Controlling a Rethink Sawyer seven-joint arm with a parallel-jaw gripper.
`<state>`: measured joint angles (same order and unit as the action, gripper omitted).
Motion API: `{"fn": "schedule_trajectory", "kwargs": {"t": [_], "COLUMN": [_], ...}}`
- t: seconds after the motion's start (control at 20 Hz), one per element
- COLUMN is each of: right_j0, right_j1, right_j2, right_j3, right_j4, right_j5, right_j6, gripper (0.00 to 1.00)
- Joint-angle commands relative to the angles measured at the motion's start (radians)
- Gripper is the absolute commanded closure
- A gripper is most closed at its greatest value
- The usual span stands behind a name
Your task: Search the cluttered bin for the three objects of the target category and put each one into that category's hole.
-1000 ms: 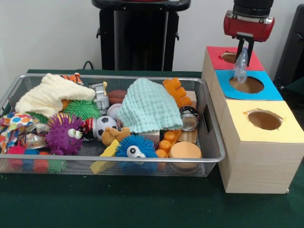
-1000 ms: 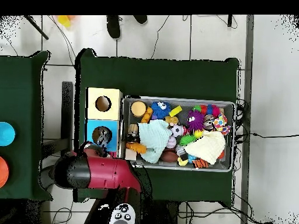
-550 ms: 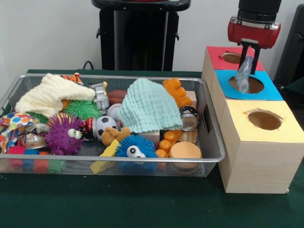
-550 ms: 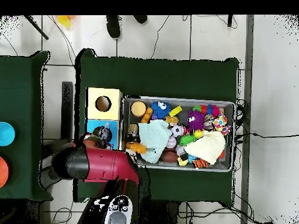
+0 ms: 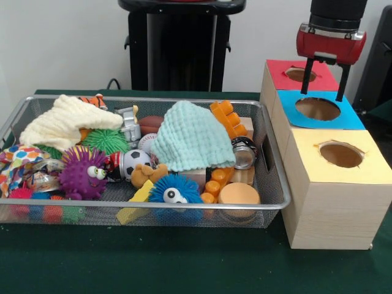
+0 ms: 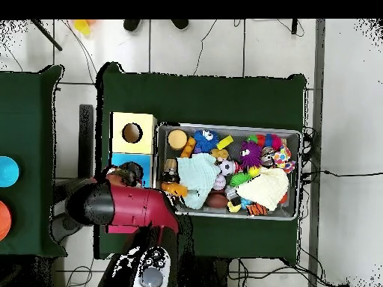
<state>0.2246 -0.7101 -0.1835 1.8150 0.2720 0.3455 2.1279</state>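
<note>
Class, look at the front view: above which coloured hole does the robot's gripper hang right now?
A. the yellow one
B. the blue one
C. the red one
B: the open, empty gripper hangs with its fingers straddling the blue hole.

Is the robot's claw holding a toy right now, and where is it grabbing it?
Nothing is held. The end effector hangs open and empty above the blue hole.

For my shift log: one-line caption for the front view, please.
Open, empty hand hovers above the blue-topped hole; the wire bin beside the boxes is full of toys and cloths.
</note>
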Motion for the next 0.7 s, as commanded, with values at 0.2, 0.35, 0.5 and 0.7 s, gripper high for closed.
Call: {"fn": "schedule_trajectory", "kwargs": {"t": [0.2, 0.35, 0.5, 0.7], "right_j0": [-0.049, -0.056, -0.068, -0.042], "right_j1": [-0.001, -0.009, -0.018, -0.005], "right_j2": [0.044, 0.047, 0.053, 0.007], "right_j3": [-0.018, -0.009, 0.0, -0.002], "right_j4": [0.041, 0.039, 0.034, 0.005], "right_j5": [0.032, 0.028, 0.023, -0.052], "right_j6": [0.163, 0.156, 0.145, 0.158], "gripper": [0.0, 0.0, 0.0, 0.0]}}
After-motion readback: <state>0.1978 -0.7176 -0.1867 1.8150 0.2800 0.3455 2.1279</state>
